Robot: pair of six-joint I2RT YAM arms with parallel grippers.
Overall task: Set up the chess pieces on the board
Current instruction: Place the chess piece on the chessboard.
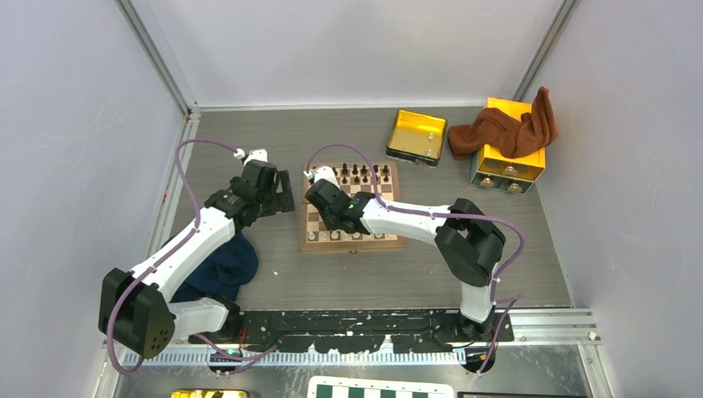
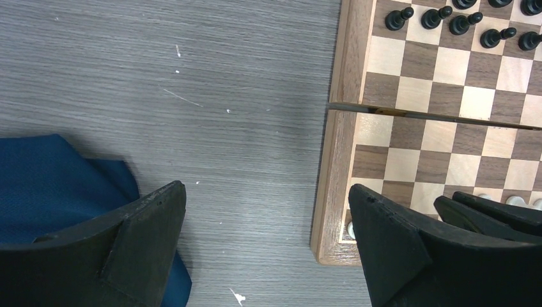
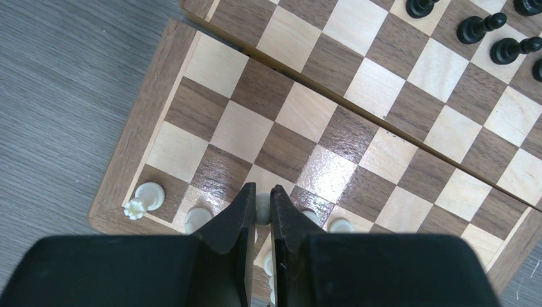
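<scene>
The chess pieces [image 2: 441, 16] are tiny turned figures, light and hard. Their smooth rounded bodies will likely slip or tip if pinched off-centre. Each is much narrower than a tool, so the safest hold looks to be across the stem, above the base, with the fingers coming straight down so that no neighbour is knocked. The board [image 3: 131, 160] lies open on the desk [image 2: 192, 77] in front of both arms, with a seam across its middle. The dark pieces [image 3: 476, 27] stand in rows along its far side. The cream pieces [image 3: 144, 198] stand along the near edge, one on the near left corner square and others just beside it. The right tool [image 3: 263, 189] hangs low over that near part of the board, its fingers drawn almost together with only a thin gap between them. One cream piece [image 3: 263, 210] shows in that gap, so the tool appears clamped on it, though the fingers hide whether its base sits on a square. The left tool [image 2: 265, 187] is spread wide with nothing between its fingers. It hovers over bare desk just beside the board's left border, one finger overlapping the near left corner in its own view and a blue cloth [image 2: 57, 185] lying under the other.
</scene>
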